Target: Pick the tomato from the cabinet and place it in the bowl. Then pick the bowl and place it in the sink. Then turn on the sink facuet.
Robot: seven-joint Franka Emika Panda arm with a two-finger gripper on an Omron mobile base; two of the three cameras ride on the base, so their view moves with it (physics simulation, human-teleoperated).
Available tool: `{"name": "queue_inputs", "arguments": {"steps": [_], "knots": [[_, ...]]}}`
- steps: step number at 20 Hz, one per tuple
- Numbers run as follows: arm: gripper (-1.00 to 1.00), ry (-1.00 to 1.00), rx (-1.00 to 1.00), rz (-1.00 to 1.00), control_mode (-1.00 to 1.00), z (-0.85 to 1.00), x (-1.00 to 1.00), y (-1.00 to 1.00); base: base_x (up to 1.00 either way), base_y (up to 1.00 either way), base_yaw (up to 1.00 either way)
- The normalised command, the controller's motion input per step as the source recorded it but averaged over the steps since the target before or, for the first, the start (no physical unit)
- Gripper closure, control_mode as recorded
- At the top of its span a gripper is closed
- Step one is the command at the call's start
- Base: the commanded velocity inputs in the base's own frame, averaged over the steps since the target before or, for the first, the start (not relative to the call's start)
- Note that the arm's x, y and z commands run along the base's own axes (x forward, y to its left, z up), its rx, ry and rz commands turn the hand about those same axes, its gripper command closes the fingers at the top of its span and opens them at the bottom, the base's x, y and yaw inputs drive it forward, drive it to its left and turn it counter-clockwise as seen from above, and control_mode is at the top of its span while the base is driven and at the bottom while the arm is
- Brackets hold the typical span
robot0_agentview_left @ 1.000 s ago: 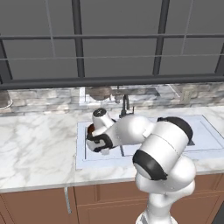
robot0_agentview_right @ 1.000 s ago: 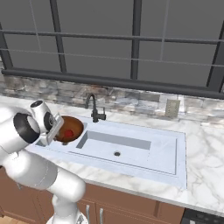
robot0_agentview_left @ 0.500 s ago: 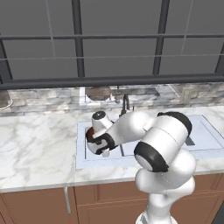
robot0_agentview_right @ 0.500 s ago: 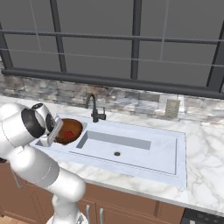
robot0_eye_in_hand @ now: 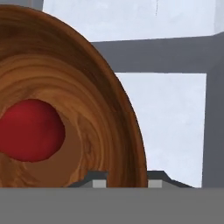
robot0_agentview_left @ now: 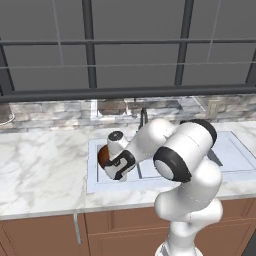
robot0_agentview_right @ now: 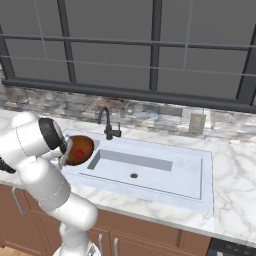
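Hand view shows the gripper [robot0_eye_in_hand: 121, 177] clamped on the bowl [robot0_eye_in_hand: 65, 105] rim, tomato [robot0_eye_in_hand: 29, 130] inside, over the sink's [robot0_agentview_right: 150, 172] small left basin; tilting could spill it.

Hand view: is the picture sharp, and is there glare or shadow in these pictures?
Hand view: the bowl shows clear grain and the tomato a soft edge, no glare. Right base view: flat, even light, with a darker inner wall in the sink. Left base view: the arm partly hides the bowl.
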Motion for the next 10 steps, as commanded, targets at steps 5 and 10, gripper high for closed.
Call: {"name": "queue_inputs", "arguments": {"steps": [5, 10], "knots": [[1.0, -0.07, 0.01, 0.0, -1.0, -0.16, 0.12, 0.0, 0.0, 0.0, 0.0], [1.0, -0.05, 0.03, 0.0, -1.0, 0.0, 0.0, 0.0, 0.0, 0.0, 0.0]]}}
